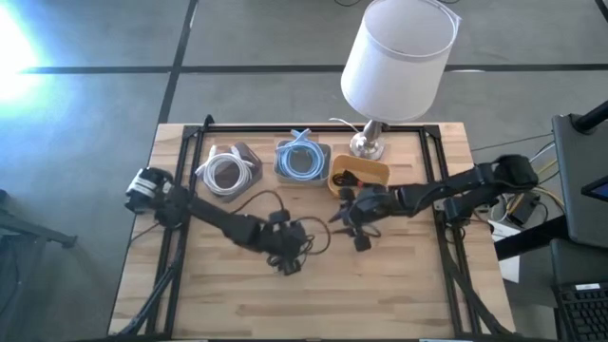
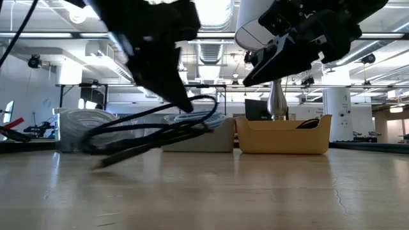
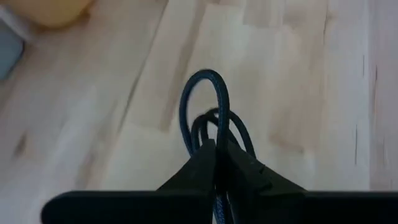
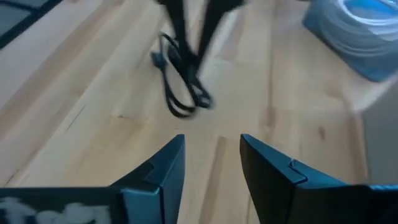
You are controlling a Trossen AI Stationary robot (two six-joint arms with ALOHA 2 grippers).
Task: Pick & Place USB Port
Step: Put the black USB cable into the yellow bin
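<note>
A black USB cable (image 1: 285, 226) is bunched in loops near the table's middle, and my left gripper (image 1: 285, 256) is shut on it. In the low view the cable (image 2: 160, 131) trails down from that gripper (image 2: 176, 89) toward the wood. My right gripper (image 1: 359, 237) hovers open a little to the cable's right, in front of the yellow bin (image 1: 359, 176), with nothing between its fingers (image 4: 168, 168). Its wrist view shows the cable (image 4: 183, 96) farther off, held up by my left gripper. My left gripper pinches several strands of the cable's loops (image 3: 214, 134) between its two fingers, which slant down from above. Two or three loops (image 3: 205, 93) stick out past the fingertips. The cable hangs slack below the hold, and its low end (image 2: 105, 163) is above the table.
Along the far side stand a grey bin with a white cable (image 1: 228, 171), a bin with a blue cable (image 1: 302, 160) and the yellow bin. A lamp with a white shade (image 1: 394, 52) rises behind them. Bare wood lies toward the near edge (image 1: 313, 304).
</note>
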